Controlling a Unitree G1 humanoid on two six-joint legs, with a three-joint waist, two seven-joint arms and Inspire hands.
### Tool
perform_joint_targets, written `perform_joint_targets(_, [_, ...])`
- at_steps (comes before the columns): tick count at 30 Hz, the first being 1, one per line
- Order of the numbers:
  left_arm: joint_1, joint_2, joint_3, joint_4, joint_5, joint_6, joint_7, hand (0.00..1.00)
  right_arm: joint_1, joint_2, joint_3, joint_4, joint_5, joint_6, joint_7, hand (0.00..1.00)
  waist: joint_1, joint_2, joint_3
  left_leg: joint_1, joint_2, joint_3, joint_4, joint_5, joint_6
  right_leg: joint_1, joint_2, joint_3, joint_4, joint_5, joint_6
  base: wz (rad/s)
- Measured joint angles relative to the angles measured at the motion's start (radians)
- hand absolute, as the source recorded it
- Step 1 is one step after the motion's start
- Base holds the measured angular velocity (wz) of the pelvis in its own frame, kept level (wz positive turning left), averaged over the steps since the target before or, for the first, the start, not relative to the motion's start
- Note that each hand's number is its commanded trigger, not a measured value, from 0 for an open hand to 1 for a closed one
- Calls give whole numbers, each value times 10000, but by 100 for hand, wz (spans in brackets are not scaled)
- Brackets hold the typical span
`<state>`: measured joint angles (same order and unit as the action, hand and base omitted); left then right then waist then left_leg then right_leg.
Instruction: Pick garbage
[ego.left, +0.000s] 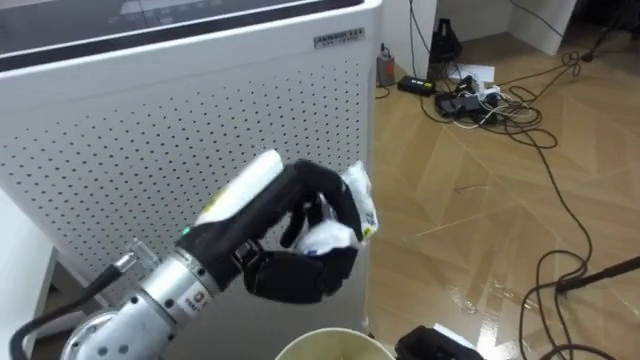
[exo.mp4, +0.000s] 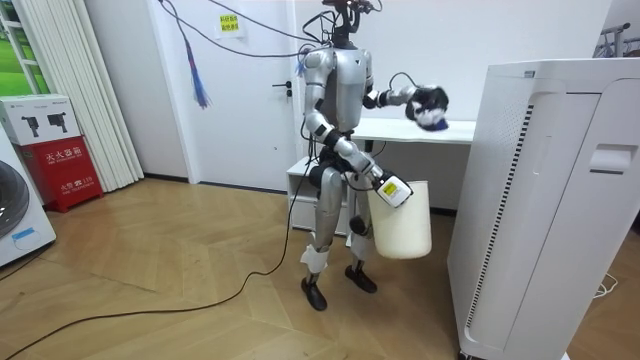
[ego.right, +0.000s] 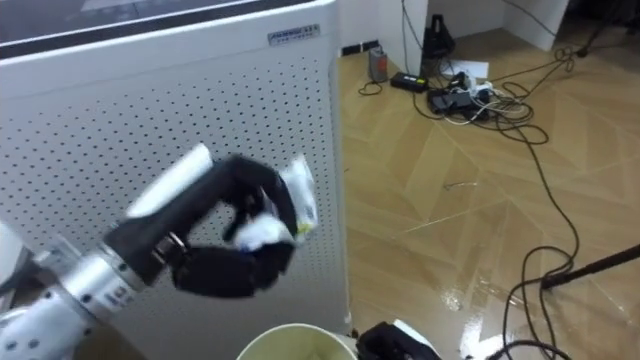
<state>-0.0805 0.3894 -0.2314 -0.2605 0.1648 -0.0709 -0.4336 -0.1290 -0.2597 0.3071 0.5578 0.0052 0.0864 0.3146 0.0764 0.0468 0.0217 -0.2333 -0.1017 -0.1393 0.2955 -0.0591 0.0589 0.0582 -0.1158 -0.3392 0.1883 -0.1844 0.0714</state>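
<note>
- You're looking down at a wooden parquet floor (ego.left: 470, 230), laid in a herringbone pattern.
- A tall white perforated unit (ego.left: 180, 130) stands right on it, at your left.
- Beyond it, a tangle of plugs and cables (ego.left: 470, 100) lies on the boards.
- One dark cable (ego.left: 560, 200) snakes from there towards you.
- In the room view, a red box (exo.mp4: 58, 150) stands on the floor by the curtain.

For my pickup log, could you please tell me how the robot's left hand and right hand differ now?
Height: the left hand is raised before the white perforated cabinet, the right hand low, near hip height. Load: the left hand is curled round a crumpled white wrapper; the right hand is at the rim of a cream bucket hanging below it. Both hands are occupied.
</note>
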Motion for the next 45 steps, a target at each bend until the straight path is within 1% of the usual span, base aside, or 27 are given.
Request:
perform_joint_targets(1, [3, -54, -111, 280, -38, 16, -145, 100, -114, 21, 59, 115, 42, 0, -1, 100, 19, -23, 14, -24, 2, 1, -20, 21, -4, -36, 1, -7, 8, 3, -7, 6])
perform_joint_targets(3, [50, -291, -478, 1129, -80, 304, -573, 100, -466, 89, 256, 407, 73, -1, 55, 100, 57, -77, 36, -157, 4, -3, -25, 53, -9, -147, -2, -55, -2, 4, -16, 0])
perform_joint_targets(4, [64, -351, -526, 1279, -81, 333, -668, 100, -531, 119, 258, 461, 68, -1, 68, 100, 67, -92, 32, -225, 10, -1, -12, 53, -9, -231, -2, -49, 11, 4, -17, 0])
perform_joint_targets(6, [103, -585, -564, 1822, -85, 420, -1083, 100, -725, 186, 252, 699, 75, -7, 37, 100, 87, -151, 38, -458, 25, -2, 47, 73, -4, -471, -28, -63, 56, 10, -26, 0])
perform_joint_targets(7, [123, -633, -564, 1946, -86, 465, -1211, 100, -729, 182, 250, 712, 82, -7, 26, 100, 92, -173, 26, -506, 35, 7, 47, 72, -3, -536, -46, -60, 86, 7, -23, 0])
perform_joint_targets(8, [123, -684, -572, 2161, -84, 582, -1476, 100, -764, 184, 249, 719, 107, -4, 13, 100, 97, -198, 32, -587, 41, 22, 45, 72, 0, -657, -73, -60, 162, 1, -16, -4])
perform_joint_targets(10, [126, -701, -661, 2537, -84, 683, -1768, 100, -821, 196, 255, 723, 136, -4, -3, 100, 107, -233, 39, -665, 33, 40, 41, 66, 10, -736, -89, -69, 171, 1, -16, -2])
perform_joint_targets(12, [129, -715, -819, 2947, -81, 879, -2082, 100, -844, 200, 258, 730, 250, -3, -75, 100, 65, -249, 46, -712, 24, 46, 14, 66, 18, -792, -99, -76, 163, 1, -16, 0])
perform_joint_targets(18, [224, -736, -1281, 3812, -73, 1018, -2790, 100, -861, 194, 287, 941, 311, -3, -118, 100, 78, -264, 46, -731, 32, 25, -46, 103, -15, -846, -59, -74, 165, -11, -31, 0])
perform_joint_targets(19, [274, -736, -1281, 3815, -73, 1019, -2872, 95, -879, 196, 287, 971, 314, -4, -107, 100, 78, -265, 47, -753, 30, 26, -45, 106, -19, -864, -50, -76, 165, -13, -35, 0])
perform_joint_targets(20, [349, -739, -1281, 3839, -73, 1019, -3023, 39, -891, 193, 282, 1002, 315, -4, -101, 100, 77, -264, 46, -800, 31, 30, -51, 111, -27, -914, -36, -78, 172, -20, -48, 0])
perform_joint_targets(21, [350, -765, -1272, 3995, -74, 1018, -3206, 0, -904, 192, 275, 1048, 317, -4, -101, 100, 80, -264, 46, -864, 39, 36, -36, 120, -39, -969, -25, -78, 187, -20, -64, 0])
perform_joint_targets(22, [350, -795, -1266, 4124, -67, 1021, -3272, 0, -906, 194, 275, 1079, 316, -3, -100, 100, 79, -264, 46, -876, 40, 36, -22, 122, -41, -978, -24, -83, 187, -16, -70, 0])
perform_joint_targets(24, [353, -859, -1267, 4561, 53, 1168, -3498, 0, -912, 195, 257, 1179, 323, -3, -57, 100, 52, -264, 46, -942, 32, 19, 13, 120, -39, -1005, -26, -117, 186, -16, -70, 2])
perform_joint_targets(29, [344, -864, -1237, 4750, 55, 1356, -3811, 0, -944, 194, 251, 1280, 322, 15, -42, 100, 118, -251, 47, -1098, 35, 11, 106, 104, -15, -1172, -51, -96, 299, -19, -66, 1])
perform_joint_targets(30, [344, -849, -1229, 4776, 58, 1371, -3819, 0, -947, 197, 254, 1318, 325, 15, -30, 100, 165, -242, 51, -1095, 35, -15, 106, 103, -15, -1170, -51, -92, 311, -23, -61, 0])
perform_joint_targets(35, [346, -845, -1229, 4774, 60, 1375, -3807, 0, -945, 193, 262, 1389, 327, 14, 11, 100, 179, -170, 81, -1080, 18, -75, 110, 106, -19, -1146, -18, -93, 340, -30, -68, 1])
perform_joint_targets(38, [345, -846, -1222, 4766, 118, 1374, -3799, 0, -946, 191, 263, 1402, 327, 15, 38, 100, 164, -157, 80, -1055, 17, -108, 95, 116, -35, -1122, -3, -107, 341, -40, -85, 2])
perform_joint_targets(40, [349, -854, -1199, 4766, 342, 1372, -3772, 0, -946, 193, 261, 1401, 327, 13, 32, 100, 151, -158, 79, -1048, 21, -106, 93, 120, -40, -1110, 2, -120, 349, -51, -94, 0])
perform_joint_targets(43, [378, -896, -883, 4768, 477, 1372, -3670, 0, -946, 167, 251, 1401, 380, 13, 29, 100, 153, -167, 80, -1059, 21, -101, 112, 122, -44, -1110, 1, -149, 349, -64, -99, 0])
perform_joint_targets(44, [379, -896, -739, 4754, 478, 1372, -3607, 0, -946, 130, 233, 1387, 429, 13, 34, 100, 147, -176, 73, -1087, 19, -95, 130, 121, -44, -1125, -1, -150, 348, -78, -96, 0])
perform_joint_targets(45, [380, -957, -509, 4728, 472, 1371, -3561, 0, -946, 75, 220, 1345, 430, 11, 45, 100, 142, -188, 65, -1134, 17, -96, 132, 120, -45, -1173, -5, -153, 342, -95, -95, 0])
